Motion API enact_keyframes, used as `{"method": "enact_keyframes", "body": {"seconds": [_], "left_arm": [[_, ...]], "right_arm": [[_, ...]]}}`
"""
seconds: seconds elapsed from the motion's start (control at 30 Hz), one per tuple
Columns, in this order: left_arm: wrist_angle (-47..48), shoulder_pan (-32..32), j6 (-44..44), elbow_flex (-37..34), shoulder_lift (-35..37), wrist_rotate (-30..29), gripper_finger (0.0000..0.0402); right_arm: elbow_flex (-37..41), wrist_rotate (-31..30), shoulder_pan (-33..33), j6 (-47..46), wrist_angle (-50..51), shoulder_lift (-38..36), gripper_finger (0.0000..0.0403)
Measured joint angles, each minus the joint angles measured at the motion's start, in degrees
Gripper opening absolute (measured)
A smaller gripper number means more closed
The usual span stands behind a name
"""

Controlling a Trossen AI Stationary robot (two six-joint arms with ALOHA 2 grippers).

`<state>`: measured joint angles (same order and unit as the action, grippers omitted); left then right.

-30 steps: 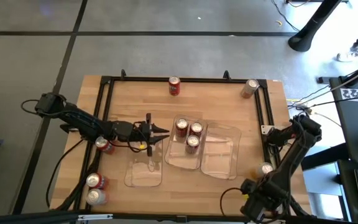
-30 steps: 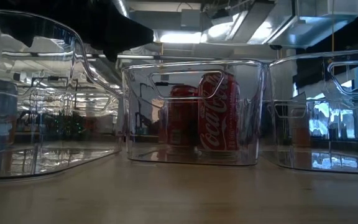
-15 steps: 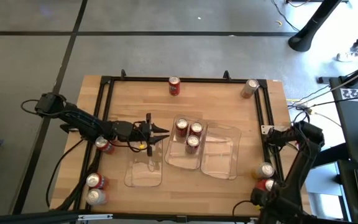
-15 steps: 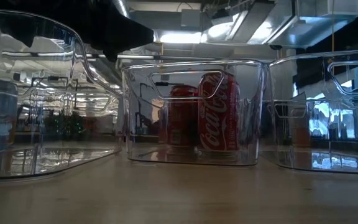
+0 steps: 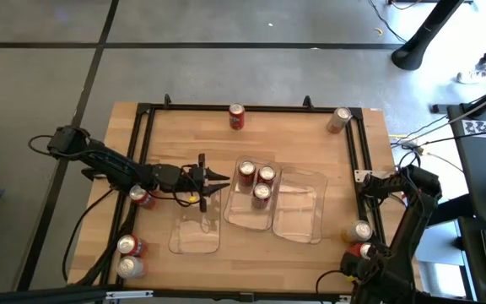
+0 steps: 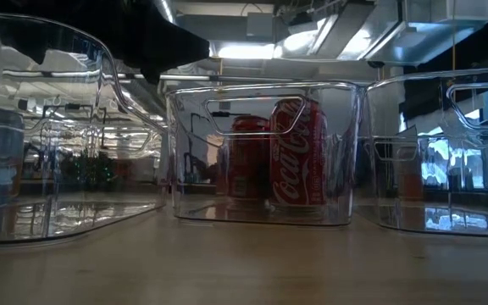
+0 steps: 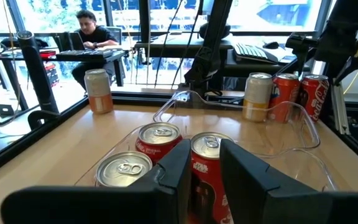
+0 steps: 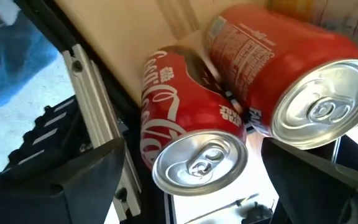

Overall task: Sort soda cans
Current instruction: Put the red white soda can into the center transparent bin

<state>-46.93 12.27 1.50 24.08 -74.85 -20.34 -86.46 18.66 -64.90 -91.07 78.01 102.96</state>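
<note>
You're in a robotics lab or open office: a wooden table in a black metal frame stands on a grey floor, cables trail beside it, and a person works at a desk before big windows.
</note>
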Motion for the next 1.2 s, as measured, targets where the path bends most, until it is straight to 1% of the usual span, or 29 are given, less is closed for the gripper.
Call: {"method": "enact_keyframes", "body": {"seconds": [0.53, 0.9, 1.03, 1.2], "left_arm": [[0.0, 0.0, 0.2, 0.0, 0.0, 0.0, 0.0076], [-0.3, 0.0, 1.2, 0.0, 0.0, 0.0, 0.0076], [-0.3, 0.0, 1.2, 0.0, 0.0, 0.0, 0.0076], [-0.3, 0.0, 1.3, 0.0, 0.0, 0.0, 0.0076]], "right_arm": [[0.0, 2.2, 0.0, 0.0, -0.4, 5.3, 0.0374], [0.0, 2.5, 0.0, 0.1, -1.8, 6.0, 0.0374], [1.7, 3.1, 0.0, 0.5, -5.4, 6.0, 0.0374], [5.3, 6.3, 0.0, 1.0, -10.4, 6.1, 0.0374]]}}
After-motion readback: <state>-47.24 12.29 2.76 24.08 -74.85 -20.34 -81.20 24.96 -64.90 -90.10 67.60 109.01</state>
